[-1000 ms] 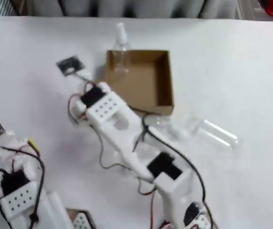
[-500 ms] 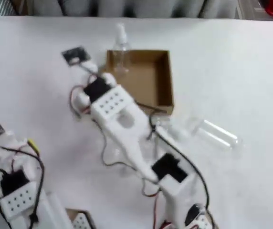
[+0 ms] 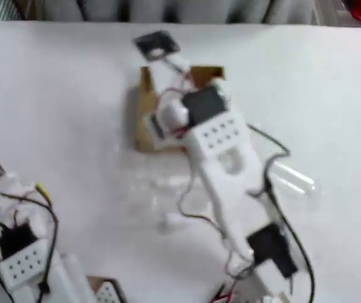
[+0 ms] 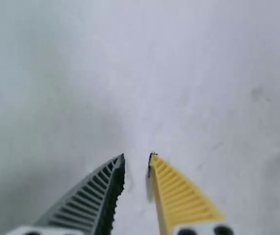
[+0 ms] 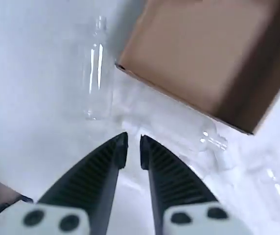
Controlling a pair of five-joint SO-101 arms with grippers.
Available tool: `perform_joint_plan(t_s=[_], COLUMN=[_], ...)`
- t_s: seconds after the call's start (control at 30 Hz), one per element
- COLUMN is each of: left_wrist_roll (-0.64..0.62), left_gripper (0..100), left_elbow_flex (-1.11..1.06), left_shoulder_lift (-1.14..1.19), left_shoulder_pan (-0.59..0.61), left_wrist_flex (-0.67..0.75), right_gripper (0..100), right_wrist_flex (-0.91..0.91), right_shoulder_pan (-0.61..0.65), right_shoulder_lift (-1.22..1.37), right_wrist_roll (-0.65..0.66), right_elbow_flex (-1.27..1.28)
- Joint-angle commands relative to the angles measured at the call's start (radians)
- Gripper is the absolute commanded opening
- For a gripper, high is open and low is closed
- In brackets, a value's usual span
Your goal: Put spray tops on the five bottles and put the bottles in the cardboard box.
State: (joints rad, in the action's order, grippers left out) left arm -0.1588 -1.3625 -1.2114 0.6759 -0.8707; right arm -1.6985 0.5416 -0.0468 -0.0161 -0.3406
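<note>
Beside the cardboard box (image 5: pixel 213 54) the right claw (image 5: pixel 131 139) hangs closed and empty near clear bottles (image 5: pixel 95 78) lying on the table (image 5: pixel 32 122), the left claw (image 4: pixel 136 161) closed too, and a low sweep could roll them out of reach

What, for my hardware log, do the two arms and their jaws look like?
Both arms are white plastic with black motor blocks, dotted panels and loose black cables. The left arm's ribbed jaws are one dark grey, one yellow. The right arm adds red wires and has two black ribbed jaws.
</note>
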Motion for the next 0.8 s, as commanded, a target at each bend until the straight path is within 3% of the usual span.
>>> perform_joint_plan(t_s=[0.0, 0.27, 0.47, 0.6, 0.77], left_wrist_roll=[-0.003, -0.003, -0.003, -0.009, -0.011], left_gripper=[10, 10, 10, 10, 10], left_elbow_flex=[0.157, 0.365, 0.456, 0.529, 0.543], left_shoulder_lift=[0.120, 0.453, 0.503, 0.503, 0.504], left_shoulder_pan=[-0.030, -0.139, -0.226, -0.331, -0.433], left_wrist_flex=[-0.055, -0.063, -0.140, -0.222, -0.213], right_gripper=[1.7, 1.7, 1.7, 1.6, 1.6], right_wrist_flex=[-0.021, -0.021, 0.004, 0.082, 0.309], right_shoulder_pan=[-0.107, -0.446, -0.693, -0.746, -0.702], right_shoulder_lift=[-0.153, -0.343, -0.406, -0.406, -0.406], right_wrist_roll=[0.069, 0.315, 0.413, 0.463, 0.477], right_elbow_flex=[0.100, 0.358, 0.508, 0.677, 0.911])
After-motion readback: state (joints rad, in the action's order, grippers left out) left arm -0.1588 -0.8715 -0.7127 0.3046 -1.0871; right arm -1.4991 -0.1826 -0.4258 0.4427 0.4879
